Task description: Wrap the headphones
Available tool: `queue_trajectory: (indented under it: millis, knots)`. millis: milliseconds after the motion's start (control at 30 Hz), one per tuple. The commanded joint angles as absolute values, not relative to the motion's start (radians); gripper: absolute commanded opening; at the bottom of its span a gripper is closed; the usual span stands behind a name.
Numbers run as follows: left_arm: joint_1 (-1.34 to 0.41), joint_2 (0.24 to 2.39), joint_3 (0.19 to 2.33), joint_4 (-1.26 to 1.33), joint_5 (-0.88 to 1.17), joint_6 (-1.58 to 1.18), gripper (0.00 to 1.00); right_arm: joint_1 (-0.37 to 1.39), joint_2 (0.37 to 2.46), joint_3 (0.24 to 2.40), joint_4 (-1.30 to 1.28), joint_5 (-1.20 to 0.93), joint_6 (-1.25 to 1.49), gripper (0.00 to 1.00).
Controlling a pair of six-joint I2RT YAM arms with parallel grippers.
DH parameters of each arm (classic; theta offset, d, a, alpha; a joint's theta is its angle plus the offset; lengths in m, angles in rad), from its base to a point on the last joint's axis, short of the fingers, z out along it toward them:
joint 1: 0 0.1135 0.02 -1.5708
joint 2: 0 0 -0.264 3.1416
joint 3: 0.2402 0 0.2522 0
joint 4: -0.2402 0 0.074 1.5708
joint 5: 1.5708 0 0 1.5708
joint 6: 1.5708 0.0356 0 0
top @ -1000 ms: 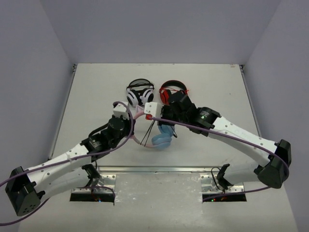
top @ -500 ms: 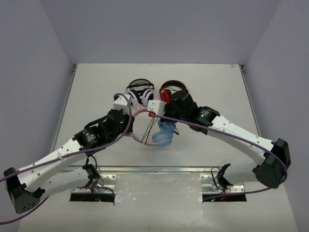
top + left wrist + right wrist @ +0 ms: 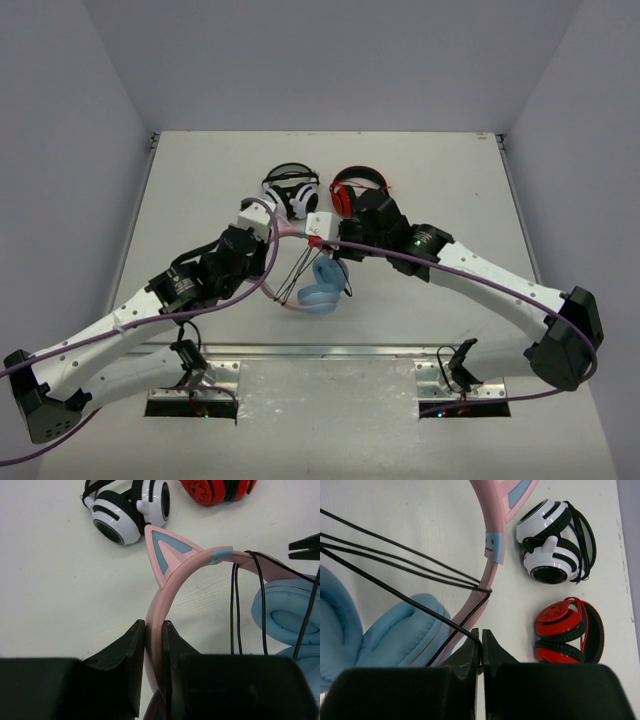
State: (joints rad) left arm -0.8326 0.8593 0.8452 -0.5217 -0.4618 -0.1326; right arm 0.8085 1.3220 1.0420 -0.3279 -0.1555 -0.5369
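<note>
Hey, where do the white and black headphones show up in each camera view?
Top external: white-and-black headphones, upper centre.
Left wrist: top, left of centre.
Right wrist: upper right.
Landmark: red-and-black headphones beside them in all three.

Three headphones are here: one pink cat-eared pair point(image 3: 322, 290), one white-and-black pair point(image 3: 291, 192), one red-and-black pair point(image 3: 350, 186). Arms number two: left arm point(image 3: 120, 330), right arm point(image 3: 490, 275).

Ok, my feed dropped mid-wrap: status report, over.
Left gripper shut on headband of pink cat-ear, blue-cupped headphones; right gripper shut on their thin black cable. Cable looped over headband. White-and-black headphones and red-and-black headphones lie just beyond.
</note>
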Motion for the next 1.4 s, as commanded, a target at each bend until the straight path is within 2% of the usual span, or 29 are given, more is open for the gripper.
queue_trajectory:
  millis: [0,200,267,500,633,1000,1367]
  knots:
    - [-0.848,0.847,0.900,-0.543,-0.566,-0.146,0.00,0.799,1.275,1.089,-0.296,-0.130,-0.506,0.01]
    - [-0.845,0.815,0.881,-0.534,-0.595,-0.146,0.00,0.799,1.252,1.057,-0.251,-0.049,-0.529,0.01]
    - [-0.841,0.819,0.880,-0.557,-0.679,-0.191,0.01,0.805,1.261,1.081,-0.308,-0.089,-0.531,0.01]
    - [-0.804,0.793,0.914,-0.640,-0.892,-0.290,0.00,0.810,1.194,1.006,-0.264,0.027,-0.541,0.01]
    - [-0.769,0.758,0.910,-0.632,-0.897,-0.304,0.00,0.802,1.154,1.008,-0.267,0.049,-0.537,0.01]
    - [-0.742,0.796,0.847,-0.512,-0.597,-0.161,0.00,0.805,1.256,1.201,-0.321,0.006,-0.523,0.01]
    - [-0.742,0.824,0.813,-0.475,-0.367,-0.127,0.01,0.804,1.414,1.246,-0.178,0.160,-0.661,0.01]
